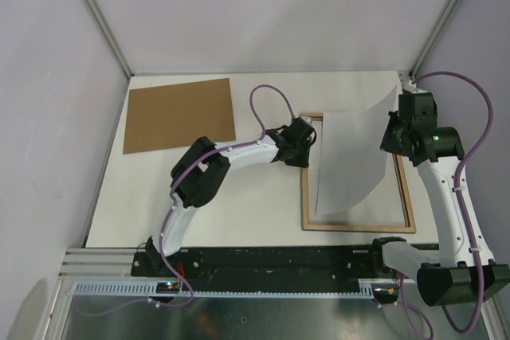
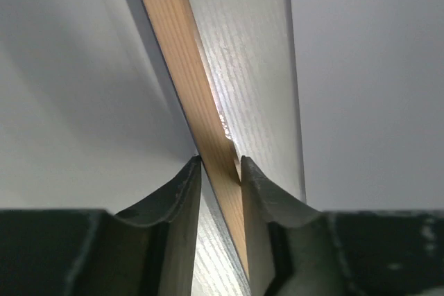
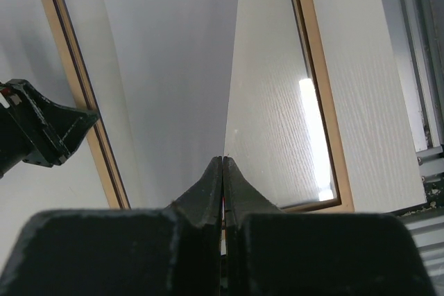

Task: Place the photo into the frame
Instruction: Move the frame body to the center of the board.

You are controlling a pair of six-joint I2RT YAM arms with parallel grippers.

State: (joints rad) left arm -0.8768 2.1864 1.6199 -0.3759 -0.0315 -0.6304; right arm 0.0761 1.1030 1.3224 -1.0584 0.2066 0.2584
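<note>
The frame [image 1: 358,228] lies on the table right of centre, its light wood back facing up. The photo [image 1: 355,157] shows only its plain white back. It hangs tilted over the frame, right edge raised, left edge inside the opening. My right gripper [image 1: 393,137] is shut on the photo's right edge; in the right wrist view the sheet [image 3: 173,67] runs out from the closed tips [image 3: 222,159] over the frame [image 3: 319,67]. My left gripper [image 1: 307,142] sits at the frame's left rail near its top. In the left wrist view both fingertips [image 2: 220,161] press the wooden rail [image 2: 187,67].
A flat brown backing board [image 1: 179,115] lies at the back left of the white table top [image 1: 239,212]. Grey walls close in the table on three sides. A black rail with the arm bases [image 1: 279,260] runs along the near edge.
</note>
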